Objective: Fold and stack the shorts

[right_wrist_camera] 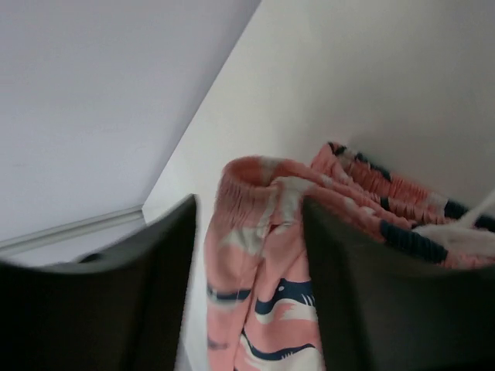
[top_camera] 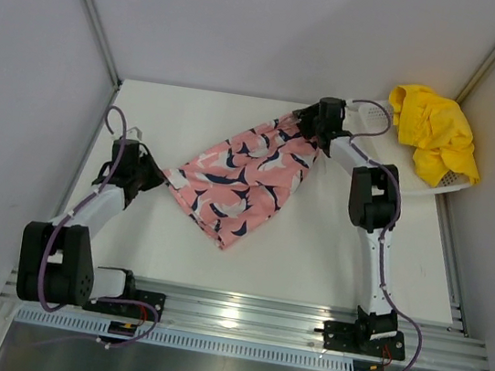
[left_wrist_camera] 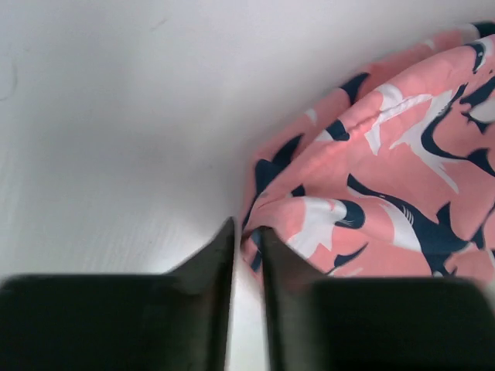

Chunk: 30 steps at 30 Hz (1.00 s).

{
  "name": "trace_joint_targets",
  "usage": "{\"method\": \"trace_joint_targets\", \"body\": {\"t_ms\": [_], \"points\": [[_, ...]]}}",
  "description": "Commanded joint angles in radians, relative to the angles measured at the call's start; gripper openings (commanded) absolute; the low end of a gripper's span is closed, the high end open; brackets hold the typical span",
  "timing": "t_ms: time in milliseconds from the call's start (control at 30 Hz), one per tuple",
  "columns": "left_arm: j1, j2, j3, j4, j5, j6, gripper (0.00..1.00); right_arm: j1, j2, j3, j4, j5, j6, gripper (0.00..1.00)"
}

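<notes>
Lying stretched on a slant across the white table [top_camera: 331, 243], the pink shorts [top_camera: 239, 180] are running from the middle left of the top view up toward the upper right, with an arm at each end. That line is looking deliberate: pulling two opposite ends apart is what flattens soft cloth enough to fold it.

The left gripper [top_camera: 162, 176] is sitting at the lower hem corner. In its wrist view the fingers [left_wrist_camera: 220, 263] are showing only a thin slit between them, and the cloth corner is lying right at the mouth of that slit. Whether it is pinching the hem or merely touching it, I cannot tell.

The right gripper [top_camera: 300, 126] is sitting at the waistband end. In its own view the jaws are standing wide apart, with the gathered elastic waistband [right_wrist_camera: 247, 182] rising between them and a gap showing on the left side, so nothing is being clamped there.

The yellow shorts [top_camera: 431, 128] are sitting crumpled in the white basket [top_camera: 455, 185] at the upper right, well apart from the pink pair and apparently waiting their turn. The pink pair is already lying folded in half lengthwise, one leg over the other, so the task is looking early, just past the first fold.
</notes>
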Motion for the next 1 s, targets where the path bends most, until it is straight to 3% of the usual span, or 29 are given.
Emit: {"method": "trace_joint_targets", "body": {"t_ms": [0, 100, 167, 200, 300, 467, 667, 800, 967], "points": [[0.033, 0.038, -0.006, 0.047, -0.046, -0.010, 0.28, -0.022, 0.011, 0.087, 0.177, 0.027, -0.018, 0.64], [0.033, 0.005, 0.001, 0.047, -0.057, -0.011, 0.58, -0.019, -0.020, 0.127, 0.152, 0.027, -0.079, 0.74], [0.032, -0.037, 0.016, 0.030, -0.083, -0.007, 0.68, -0.021, -0.049, 0.142, 0.108, 0.027, -0.134, 0.75], [0.032, -0.051, 0.019, 0.015, -0.083, -0.007, 0.81, -0.022, -0.079, 0.159, 0.079, 0.027, -0.154, 0.75], [0.022, -0.115, 0.034, -0.022, -0.087, -0.003, 0.99, -0.030, -0.141, 0.191, -0.080, 0.047, -0.263, 0.73], [-0.036, -0.196, 0.085, -0.111, -0.148, 0.032, 0.99, -0.054, -0.251, 0.077, -0.172, -0.023, -0.459, 0.68], [-0.166, -0.235, 0.062, -0.105, -0.130, 0.022, 0.99, -0.076, -0.345, -0.100, -0.306, 0.004, -0.573, 0.69], [-0.277, -0.226, -0.002, -0.035, -0.126, -0.001, 0.99, -0.105, -0.438, -0.343, -0.190, -0.077, -0.559, 0.70], [-0.491, -0.184, -0.007, 0.004, -0.145, 0.055, 0.99, -0.132, -0.474, -0.477, -0.106, -0.186, -0.552, 0.71]]}}
